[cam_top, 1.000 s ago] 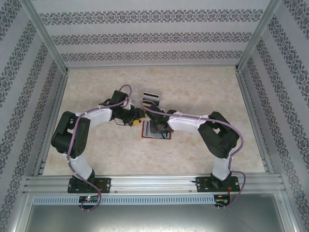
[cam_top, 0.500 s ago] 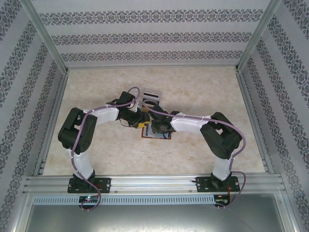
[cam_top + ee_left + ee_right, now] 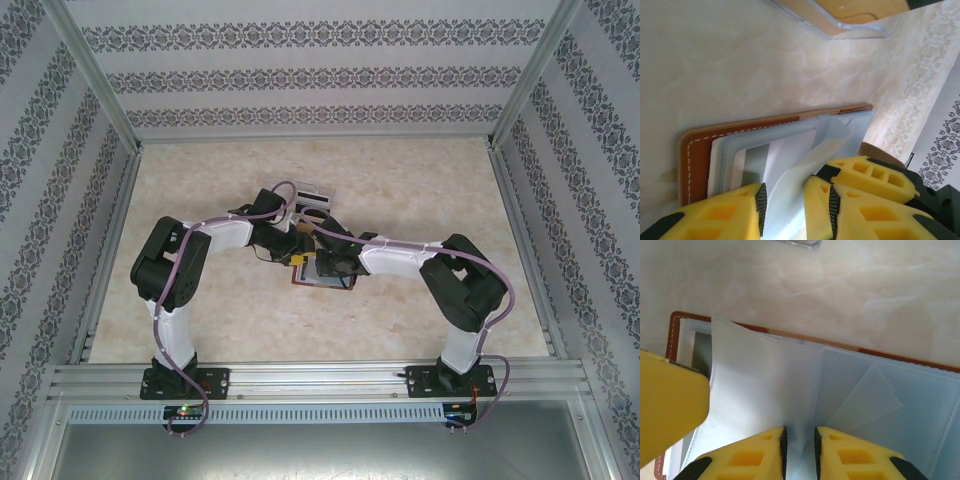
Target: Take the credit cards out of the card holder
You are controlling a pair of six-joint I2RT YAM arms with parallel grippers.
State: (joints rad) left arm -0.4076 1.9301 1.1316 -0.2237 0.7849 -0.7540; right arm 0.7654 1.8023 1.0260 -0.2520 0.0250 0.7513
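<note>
Left gripper (image 3: 785, 192) is edging rightward over the card holder (image 3: 692, 155), fingers narrowly apart astride the clear sleeves (image 3: 765, 380); right gripper (image 3: 799, 437) is over them too, fingers slightly apart.

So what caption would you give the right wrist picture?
Right gripper over a clear sleeve of the open brown card holder.

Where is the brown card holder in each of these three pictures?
Top view: the card holder sits at the picture's middle, partly hidden.
Left wrist view: lower half, with its brown stitched edge at left and clear sleeves spreading right.
Right wrist view: lower two thirds, with its brown edge running from upper left to right.
Shared landmark: the clear plastic tray just beyond the holder, at the top edge of both wrist views.
</note>
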